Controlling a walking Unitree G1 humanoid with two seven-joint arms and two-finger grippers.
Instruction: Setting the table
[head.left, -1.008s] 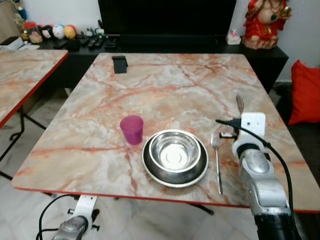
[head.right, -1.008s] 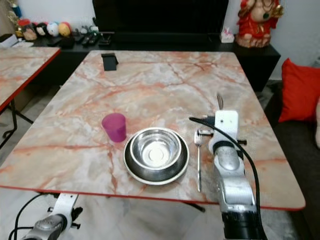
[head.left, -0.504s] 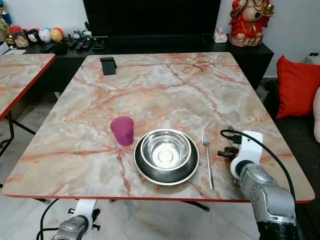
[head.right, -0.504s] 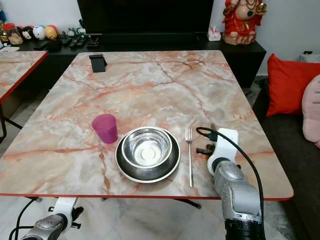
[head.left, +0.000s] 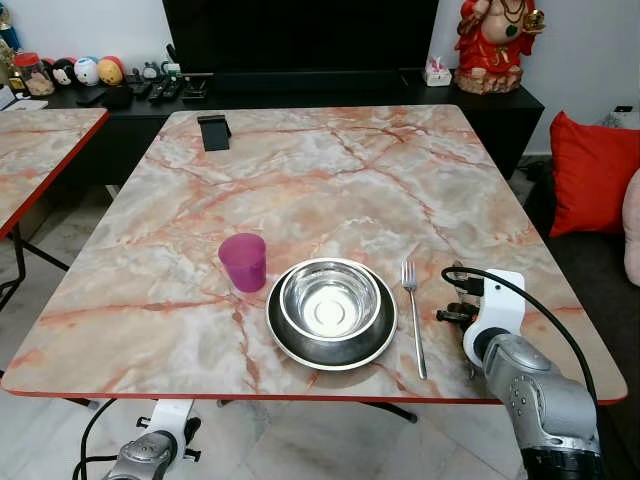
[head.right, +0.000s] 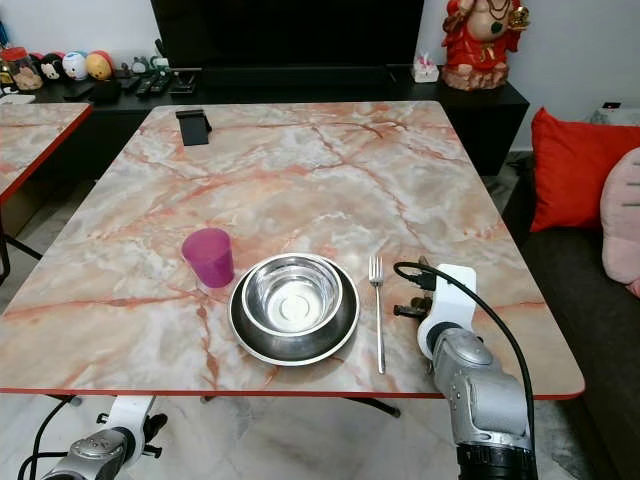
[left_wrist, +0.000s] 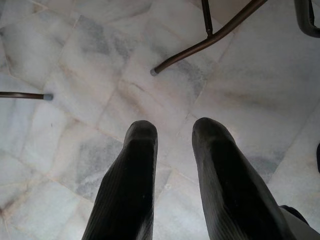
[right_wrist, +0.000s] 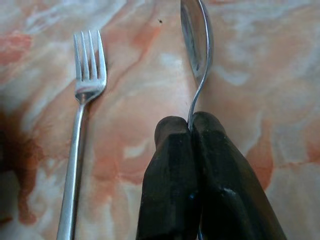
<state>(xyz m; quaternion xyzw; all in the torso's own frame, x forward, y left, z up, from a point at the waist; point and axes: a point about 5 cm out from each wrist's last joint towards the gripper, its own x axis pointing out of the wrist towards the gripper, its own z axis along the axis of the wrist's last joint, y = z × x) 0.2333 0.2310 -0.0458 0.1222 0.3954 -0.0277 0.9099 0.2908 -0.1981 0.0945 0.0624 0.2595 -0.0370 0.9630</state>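
On the marble table (head.left: 330, 190) a steel bowl (head.left: 331, 300) sits in a dark plate (head.left: 300, 350), with a pink cup (head.left: 243, 262) to its left. A fork (head.left: 413, 320) lies to the right of the plate, tines pointing away from me. My right gripper (right_wrist: 191, 121) is shut on the handle of a spoon (right_wrist: 196, 45), held low over the table just right of the fork (right_wrist: 80, 125) and roughly parallel to it. My right arm (head.left: 520, 370) reaches in over the table's near right edge. My left gripper (left_wrist: 172, 132) hangs open over the floor.
A small black stand (head.left: 214, 131) sits at the table's far left corner. A second marble table (head.left: 40, 140) stands to the left. Behind are a black cabinet (head.left: 340, 85) with a red statue (head.left: 497, 45), and a red cushion (head.left: 590, 170) lies on the right. Table legs (left_wrist: 210, 37) cross the tiled floor.
The camera has pulled back and shifted. My right gripper has come down and back toward the near edge with the spoon, now beside the fork. The left arm stays hanging.
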